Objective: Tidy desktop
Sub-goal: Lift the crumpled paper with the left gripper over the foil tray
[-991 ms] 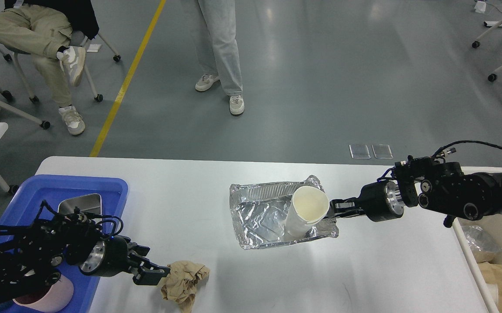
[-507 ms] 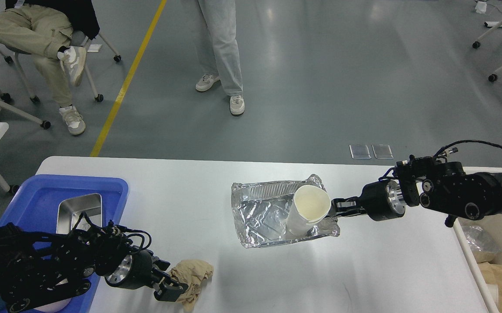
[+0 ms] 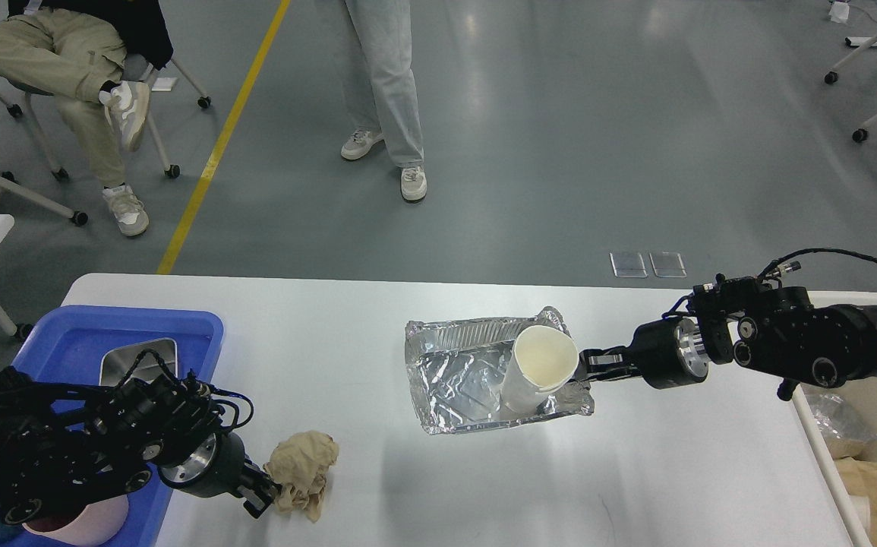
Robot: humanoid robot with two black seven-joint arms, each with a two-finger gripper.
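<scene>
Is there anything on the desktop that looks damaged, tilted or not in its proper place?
Yes. The foil tray mid-desktop is crumpled, its rim bent. A white paper cup stands tilted inside it, at the right gripper. A crumpled brown paper wad is near the front edge, held in the left gripper.
</scene>
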